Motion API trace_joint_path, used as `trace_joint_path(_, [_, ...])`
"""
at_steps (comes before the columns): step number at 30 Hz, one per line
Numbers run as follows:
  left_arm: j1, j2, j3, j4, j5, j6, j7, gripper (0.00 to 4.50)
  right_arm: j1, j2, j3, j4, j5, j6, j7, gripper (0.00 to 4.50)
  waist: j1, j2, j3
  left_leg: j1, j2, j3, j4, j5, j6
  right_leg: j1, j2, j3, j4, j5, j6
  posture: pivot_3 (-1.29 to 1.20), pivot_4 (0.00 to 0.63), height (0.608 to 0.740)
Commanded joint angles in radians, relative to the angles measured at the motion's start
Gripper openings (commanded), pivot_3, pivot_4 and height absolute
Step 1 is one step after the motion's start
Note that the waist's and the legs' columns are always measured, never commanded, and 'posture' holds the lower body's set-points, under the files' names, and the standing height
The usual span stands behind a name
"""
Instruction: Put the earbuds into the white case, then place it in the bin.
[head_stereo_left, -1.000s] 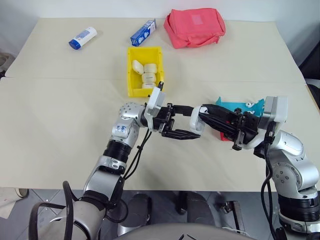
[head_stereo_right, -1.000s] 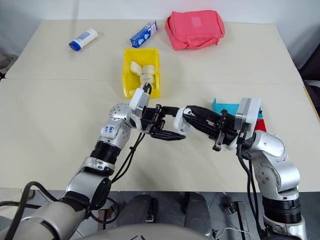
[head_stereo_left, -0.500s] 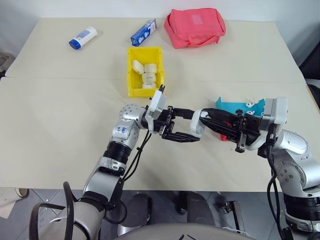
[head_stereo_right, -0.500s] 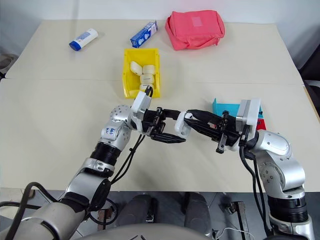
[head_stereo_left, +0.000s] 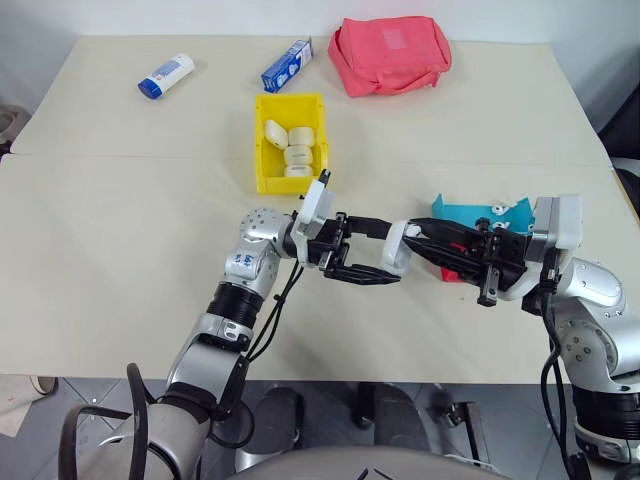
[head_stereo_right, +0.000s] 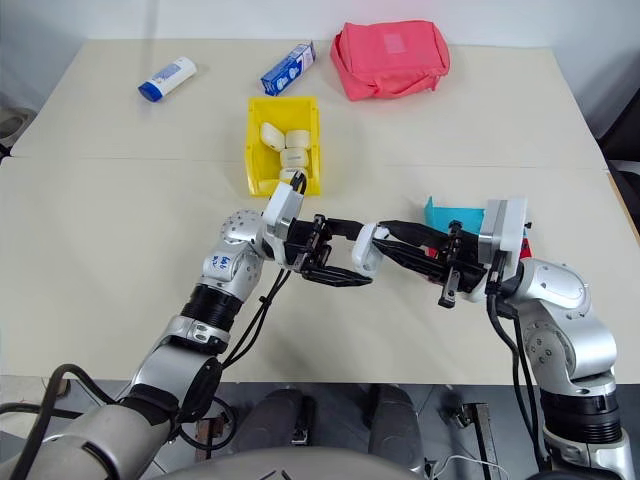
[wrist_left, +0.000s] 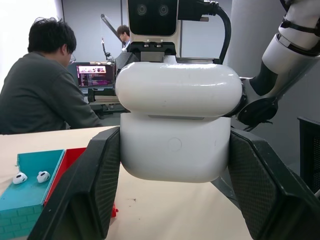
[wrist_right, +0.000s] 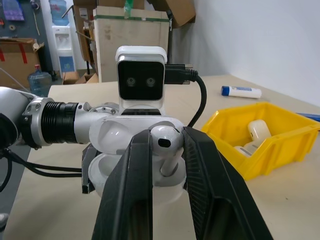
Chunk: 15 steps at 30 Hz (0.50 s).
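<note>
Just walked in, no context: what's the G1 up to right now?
It is loading earbuds into a charging case. The left gripper is shut on the white case, lid open, held above the table. The right gripper pinches an earbud at the case's opening, not yet seated. Two more earbuds lie in the teal tray. The yellow bin beyond already holds several cream cases.

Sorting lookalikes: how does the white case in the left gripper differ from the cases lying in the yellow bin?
The white case is pure white; the cases in the bin look cream. It is held above the table in the left gripper with its lid open; they lie loose in the yellow bin. All are small and rounded.
</note>
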Motion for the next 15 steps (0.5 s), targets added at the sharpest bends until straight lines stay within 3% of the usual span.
trace_joint_path(1, [-0.036,-0.004,0.072,-0.049,-0.07,-0.02,0.01,2.8,0.029,-0.032,0.019,0.016,-0.019,0.033,0.034,0.51,0.0,0.0,0.0,0.0,0.0,0.0,0.0,0.0,0.0,0.0,0.0,0.0,0.0,0.0,0.0,0.0,0.15,0.74])
trace_joint_path(15, [-0.036,0.0,0.052,0.003,-0.057,-0.019,-0.039,2.8,-0.107,-0.047,0.062,0.009,-0.024,0.046,0.039,0.51,-0.001,0.0,0.0,0.0,0.0,0.0,0.0,0.0,0.0,0.0,0.0,0.0,0.0,0.0,0.0,0.0,0.15,0.74])
